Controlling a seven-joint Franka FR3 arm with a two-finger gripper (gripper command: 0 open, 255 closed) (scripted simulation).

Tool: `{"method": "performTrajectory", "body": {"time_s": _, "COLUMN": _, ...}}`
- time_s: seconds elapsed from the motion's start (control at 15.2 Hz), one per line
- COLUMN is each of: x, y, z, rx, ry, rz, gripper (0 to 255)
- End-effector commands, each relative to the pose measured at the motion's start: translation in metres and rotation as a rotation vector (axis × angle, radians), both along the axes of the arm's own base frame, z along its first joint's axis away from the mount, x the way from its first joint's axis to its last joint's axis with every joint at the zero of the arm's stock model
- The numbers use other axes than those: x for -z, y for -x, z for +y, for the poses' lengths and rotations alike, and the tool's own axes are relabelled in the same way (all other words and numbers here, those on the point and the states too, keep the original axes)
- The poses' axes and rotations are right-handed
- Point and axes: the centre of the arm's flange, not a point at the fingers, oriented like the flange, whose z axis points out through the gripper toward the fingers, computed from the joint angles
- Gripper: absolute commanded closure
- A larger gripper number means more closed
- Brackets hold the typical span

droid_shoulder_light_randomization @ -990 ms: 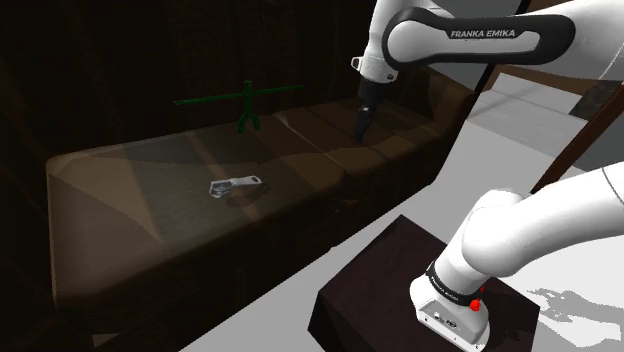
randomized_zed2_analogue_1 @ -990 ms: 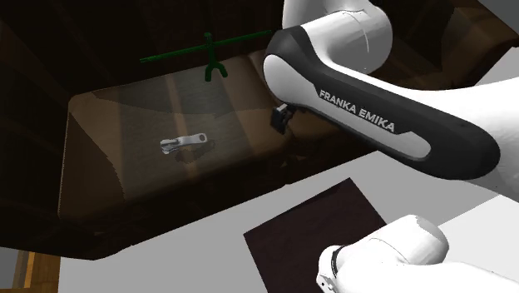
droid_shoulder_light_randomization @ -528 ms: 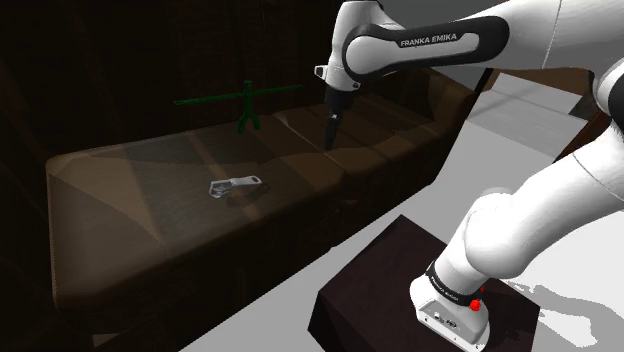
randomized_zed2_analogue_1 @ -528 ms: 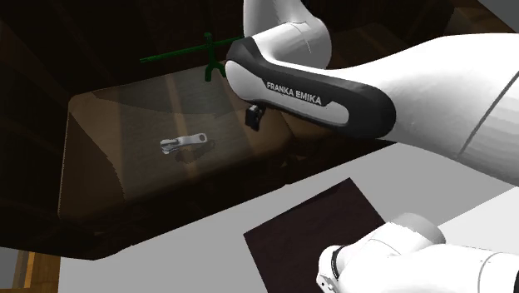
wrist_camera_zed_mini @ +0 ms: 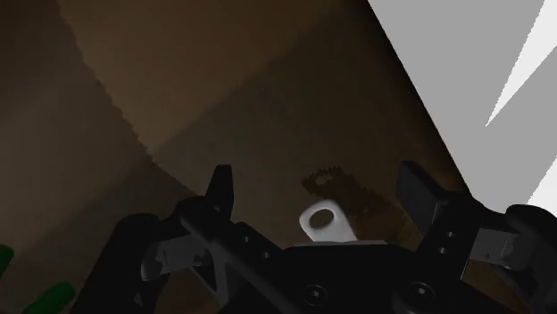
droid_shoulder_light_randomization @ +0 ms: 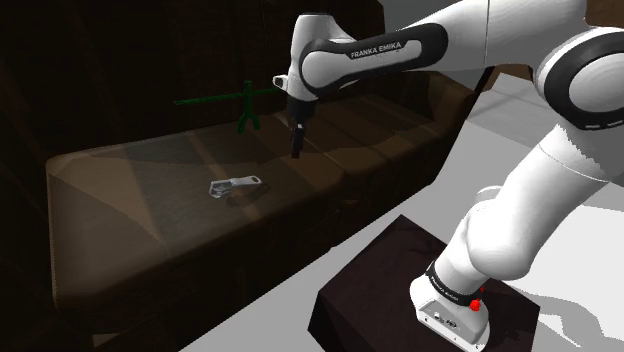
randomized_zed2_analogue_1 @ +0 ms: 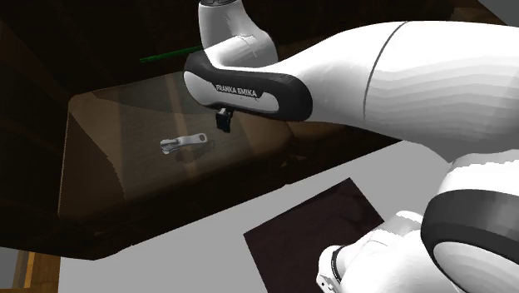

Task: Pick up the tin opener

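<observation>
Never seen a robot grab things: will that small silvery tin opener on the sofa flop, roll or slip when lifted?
The tin opener looks like one rigid silvery piece, so it probably won't flop. It lies flat on the brown cushion, so rolling seems unlikely. Its slim, smooth-looking body might twist between the fingers of the open gripper.

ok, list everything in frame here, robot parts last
tin opener: 1, silver-grey, lying on the sofa seat
green object with a long crossbar: 1, green, at the sofa's back, beyond the opener
sofa: 1, dark brown, across the shoulder view's left and middle
floor: light grey, in front of the sofa
stand: 1, dark box, shoulder view's lower right
arm: 1, white with dark joints, reaching over the sofa
gripper: 1, black, open, above the seat, apart from the opener
</observation>
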Motion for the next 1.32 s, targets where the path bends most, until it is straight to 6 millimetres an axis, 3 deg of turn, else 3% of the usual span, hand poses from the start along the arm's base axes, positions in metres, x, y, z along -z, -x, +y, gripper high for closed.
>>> {"method": "performTrajectory", "body": {"time_s": 0.0, "x": 0.008, "y": -0.012, "z": 0.019, "rx": -0.066, "ry": -0.008, "rz": -0.005, "gripper": 0}}
{"method": "performTrajectory", "body": {"time_s": 0.4, "x": 0.031, "y": -0.042, "z": 0.085, "rx": -0.258, "ry": -0.028, "rz": -0.02, "gripper": 0}}
{"method": "performTrajectory", "body": {"time_s": 0.79, "x": 0.051, "y": -0.058, "z": 0.153, "rx": -0.445, "ry": -0.048, "rz": -0.035, "gripper": 0}}
{"method": "performTrajectory", "body": {"time_s": 1.25, "x": 0.088, "y": -0.058, "z": 0.153, "rx": -0.445, "ry": -0.048, "rz": -0.035, "gripper": 0}}
